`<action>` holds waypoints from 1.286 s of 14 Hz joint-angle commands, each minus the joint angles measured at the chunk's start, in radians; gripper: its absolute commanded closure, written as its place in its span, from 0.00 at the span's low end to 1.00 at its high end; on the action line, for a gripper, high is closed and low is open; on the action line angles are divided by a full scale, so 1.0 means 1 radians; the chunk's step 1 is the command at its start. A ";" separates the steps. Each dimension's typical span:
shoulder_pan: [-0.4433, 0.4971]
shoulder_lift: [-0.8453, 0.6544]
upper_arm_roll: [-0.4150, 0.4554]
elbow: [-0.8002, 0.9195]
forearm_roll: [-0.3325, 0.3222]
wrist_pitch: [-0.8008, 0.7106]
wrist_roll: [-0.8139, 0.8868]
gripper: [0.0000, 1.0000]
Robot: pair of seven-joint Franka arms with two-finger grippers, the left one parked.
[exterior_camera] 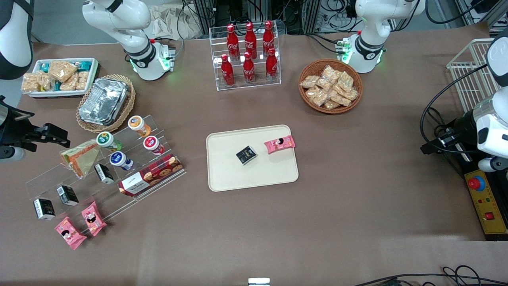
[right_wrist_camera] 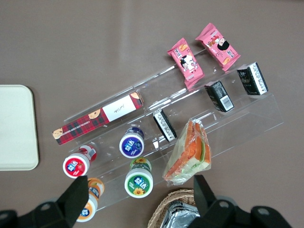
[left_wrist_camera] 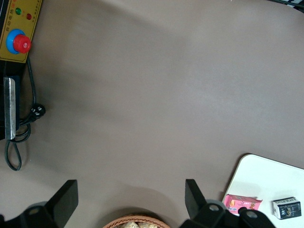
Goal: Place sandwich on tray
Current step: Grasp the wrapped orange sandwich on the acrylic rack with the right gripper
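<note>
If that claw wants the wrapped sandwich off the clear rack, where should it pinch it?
Probably from above, across the two flat bread faces near the thick end: the sandwich lies on the rack with its layered edge up. The tool hovers open above it.

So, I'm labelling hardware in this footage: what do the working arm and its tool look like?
The working arm is glossy white with rounded segments, a black ring band, and green lights glowing at its base. Its tool, above the clear display rack near the sandwich, is black, with two flat, wedge-shaped black fingers on a black body, open. Black cables trail near the base.
</note>
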 commanded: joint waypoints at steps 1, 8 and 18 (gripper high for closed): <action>-0.005 -0.002 -0.002 -0.001 0.015 0.001 0.012 0.01; -0.017 0.040 -0.037 -0.019 -0.029 0.015 0.000 0.01; -0.074 -0.003 -0.060 -0.289 -0.028 0.206 0.264 0.01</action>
